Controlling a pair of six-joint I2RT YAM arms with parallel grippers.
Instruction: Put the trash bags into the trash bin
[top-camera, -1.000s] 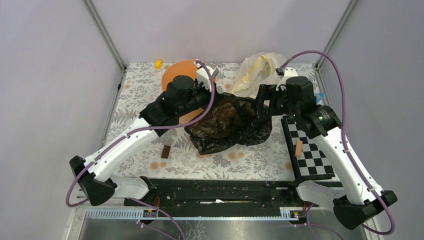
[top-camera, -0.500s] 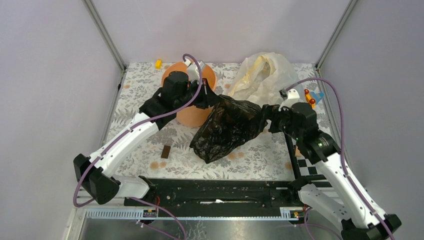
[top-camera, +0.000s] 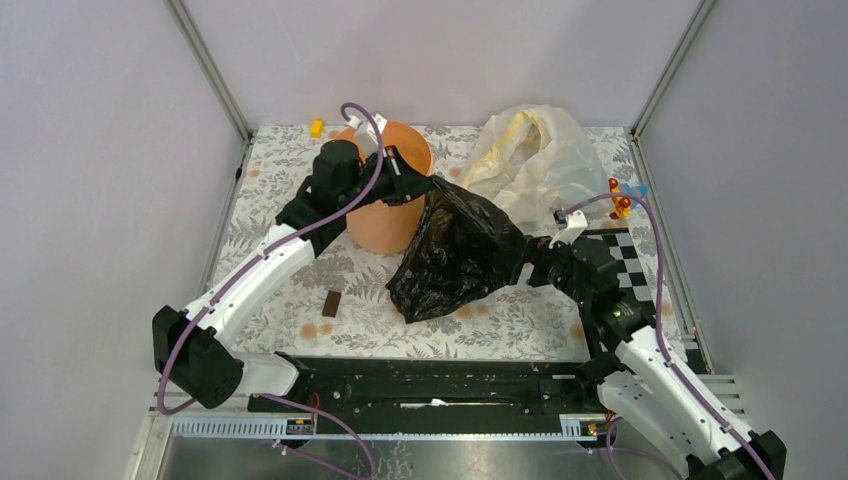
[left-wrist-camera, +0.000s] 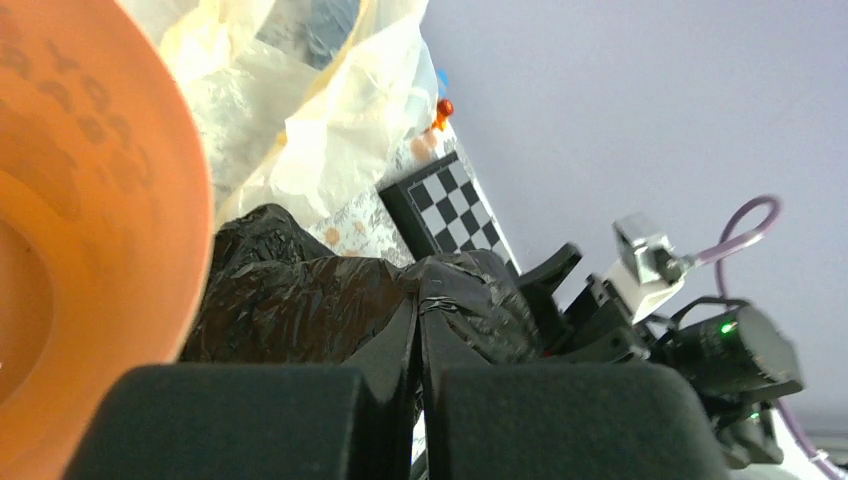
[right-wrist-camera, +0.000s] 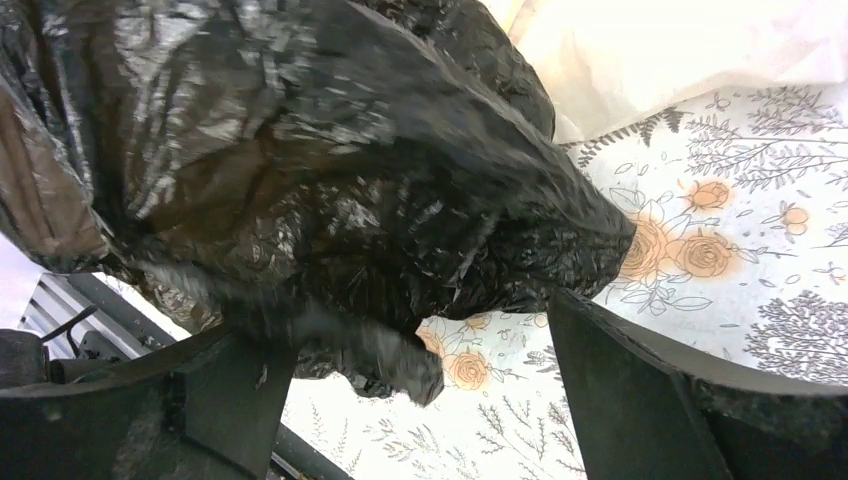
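Observation:
The peach-orange trash bin (top-camera: 382, 222) stands at the back left of the table and fills the left edge of the left wrist view (left-wrist-camera: 90, 200). My left gripper (top-camera: 424, 186) is beside the bin's right rim, shut on a bunched top corner of the black trash bag (top-camera: 455, 255). The bag hangs from it down to the table. In the left wrist view the pinched plastic (left-wrist-camera: 300, 300) sits at the closed tips (left-wrist-camera: 418, 312). My right gripper (top-camera: 527, 268) stands open at the bag's right side. A loose fold of the bag (right-wrist-camera: 300, 170) droops between its spread fingers (right-wrist-camera: 420, 375), ungripped.
A large cream-white plastic bag (top-camera: 530, 150) lies behind the black one. A checkerboard (top-camera: 622, 250) lies on the right under my right arm, with a small red-orange toy (top-camera: 620, 203) beyond it. A brown block (top-camera: 331, 303) and a small yellow piece (top-camera: 317, 127) lie on the left.
My left gripper has held the bag's corner roughly in place beside the bin's rim. The right arm has come down toward the table with open jaws, uncovering more of the white bag.

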